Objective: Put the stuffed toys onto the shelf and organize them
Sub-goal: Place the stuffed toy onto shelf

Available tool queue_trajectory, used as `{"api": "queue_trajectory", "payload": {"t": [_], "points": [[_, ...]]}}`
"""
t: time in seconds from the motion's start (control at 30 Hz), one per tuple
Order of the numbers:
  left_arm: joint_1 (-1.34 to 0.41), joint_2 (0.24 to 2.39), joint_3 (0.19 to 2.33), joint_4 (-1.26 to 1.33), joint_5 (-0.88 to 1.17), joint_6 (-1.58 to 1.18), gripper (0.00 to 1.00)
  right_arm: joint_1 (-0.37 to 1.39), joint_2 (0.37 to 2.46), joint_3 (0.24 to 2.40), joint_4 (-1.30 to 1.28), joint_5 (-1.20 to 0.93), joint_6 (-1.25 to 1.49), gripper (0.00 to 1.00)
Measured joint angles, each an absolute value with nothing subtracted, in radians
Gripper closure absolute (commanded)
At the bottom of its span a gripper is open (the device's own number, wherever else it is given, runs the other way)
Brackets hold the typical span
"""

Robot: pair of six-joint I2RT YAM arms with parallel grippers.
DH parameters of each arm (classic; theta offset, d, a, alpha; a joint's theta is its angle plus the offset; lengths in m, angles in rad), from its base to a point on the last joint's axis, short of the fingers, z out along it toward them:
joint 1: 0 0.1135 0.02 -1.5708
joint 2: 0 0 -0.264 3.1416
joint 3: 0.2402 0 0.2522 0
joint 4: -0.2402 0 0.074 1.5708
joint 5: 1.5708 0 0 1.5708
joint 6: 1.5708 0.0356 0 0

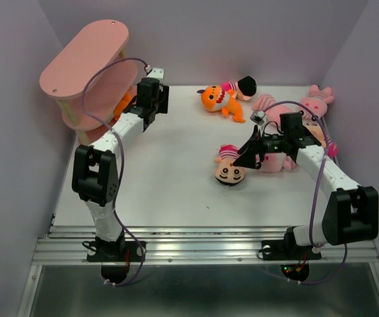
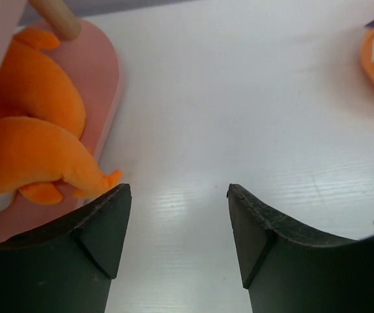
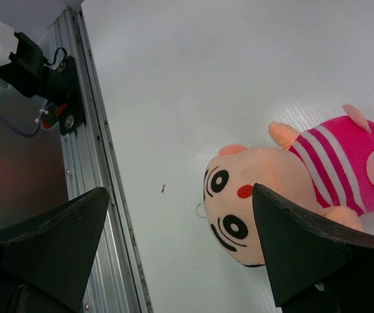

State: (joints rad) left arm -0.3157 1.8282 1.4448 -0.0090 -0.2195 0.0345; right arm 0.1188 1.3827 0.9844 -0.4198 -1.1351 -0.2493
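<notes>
The pink shelf (image 1: 84,59) stands at the back left. On its bottom board (image 2: 102,72) lies an orange stuffed toy (image 2: 30,137), also visible in the top view (image 1: 123,104). My left gripper (image 2: 179,189) hangs open and empty just beside that board, over bare table. A peach-faced doll in magenta stripes (image 3: 291,189) lies face up by the right finger of my open right gripper (image 3: 180,195), which holds nothing. From above, that gripper (image 1: 250,155) hovers over the doll (image 1: 229,173).
Another orange toy (image 1: 217,99) and a black-haired doll (image 1: 241,86) lie at the back centre. Light pink striped animals (image 1: 315,99) are piled at the back right behind my right arm. A wooden post (image 2: 57,16) rises from the shelf board. The metal rail (image 3: 96,169) marks the table's near edge.
</notes>
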Motion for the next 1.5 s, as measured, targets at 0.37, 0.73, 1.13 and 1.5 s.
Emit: {"api": "queue_trajectory", "payload": {"t": [0.37, 0.73, 1.13, 1.5], "points": [[-0.313, 1.909, 1.738, -0.097, -0.323, -0.060, 0.37, 0.119, 1.383, 0.985, -0.428, -1.143, -0.260, 0.04], [-0.328, 2.208, 1.900, -0.136, -0.551, -0.083, 0.38, 0.119, 1.383, 0.985, -0.439, -1.149, -0.267, 0.03], [-0.341, 2.373, 1.979, -0.070, -0.855, 0.049, 0.37, 0.119, 1.390, 0.987, -0.446, -1.153, -0.274, 0.03], [-0.331, 2.469, 2.043, 0.010, -0.938, 0.199, 0.36, 0.119, 1.401, 0.987, -0.463, -1.158, -0.281, 0.03]]}}
